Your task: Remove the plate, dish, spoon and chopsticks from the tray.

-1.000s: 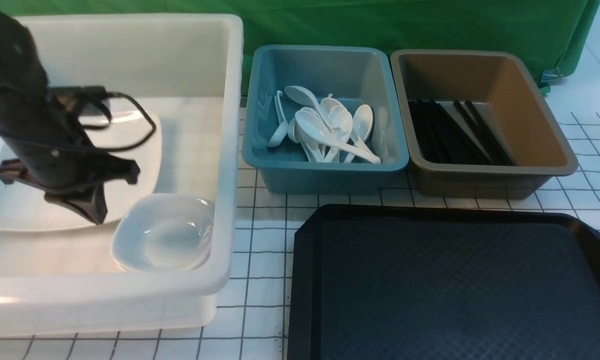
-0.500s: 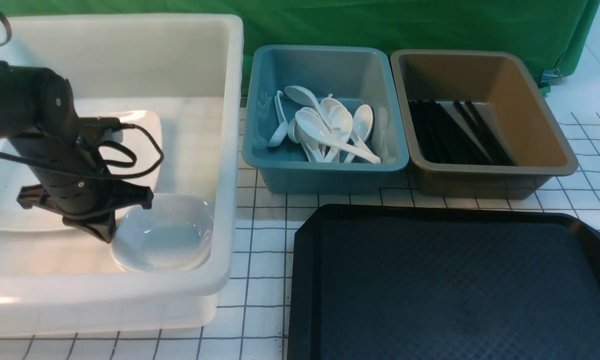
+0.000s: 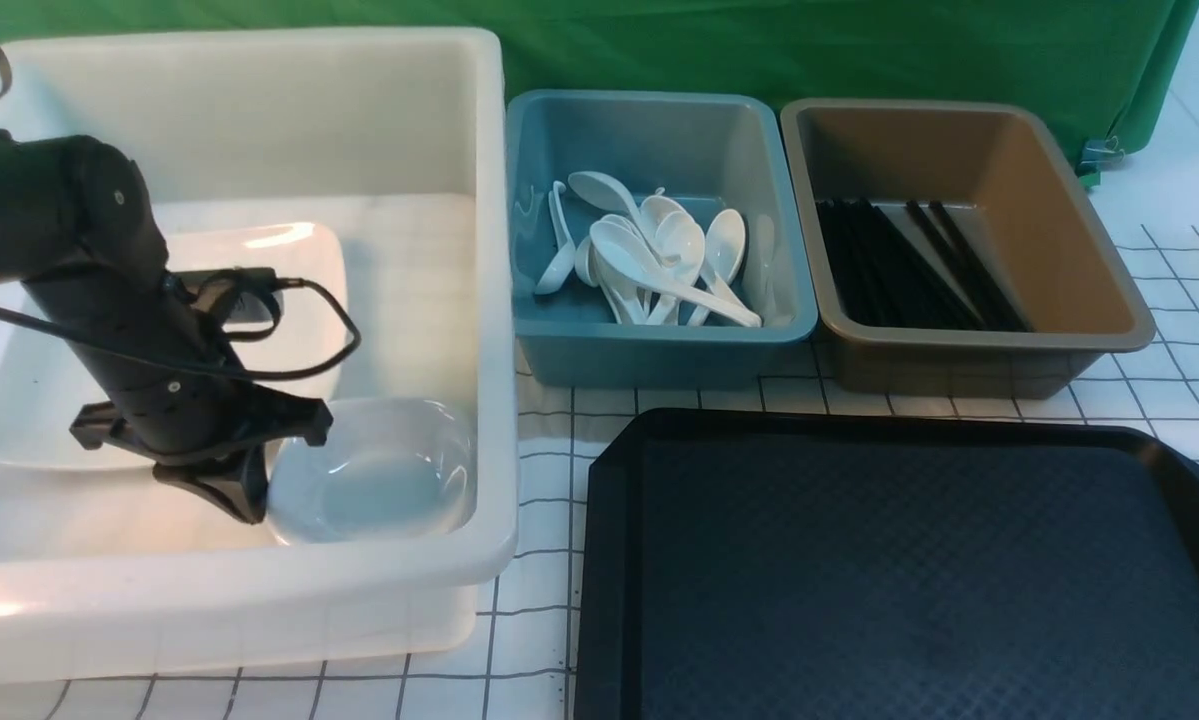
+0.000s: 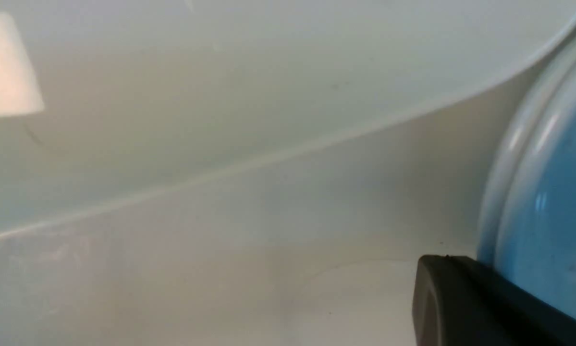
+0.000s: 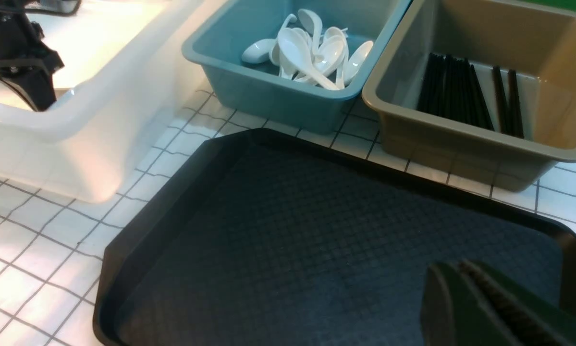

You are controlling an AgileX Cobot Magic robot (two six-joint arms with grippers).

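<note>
Front view: the tray [image 3: 909,570] is seen bare on the gridded bench [image 3: 539,620]. The plate [image 3: 289,280] lies flat in the white tub [image 3: 259,590], with a small white dish [image 3: 379,475] just beside it at the tub's near right corner. The left tool [image 3: 234,495] is lowered inside the tub, its tip at the dish's left edge; the jaws are taken as pressed together, with nothing pinched. White spoons [image 3: 649,265] are piled in the blue tub [image 3: 659,350]; black chopsticks [image 3: 899,270] lie in the brown tub [image 3: 979,350].

Left wrist view: the plate's edge, the tub floor, one dark finger [image 4: 465,302] and the curved glossy side of the dish [image 4: 547,182] touching it are shown.

Right wrist view: the right tool [image 5: 465,302] is held above the tray's near corner, jaws pressed together, empty.

Judgement: the tray is judged cleared. Handling note: the glazed plate and dish are judged stiff, slippery and breakable, best taken by the rim; the spoons are judged light, best taken by the handle; the chopsticks thin, liable to roll, best pinched mid-length.
</note>
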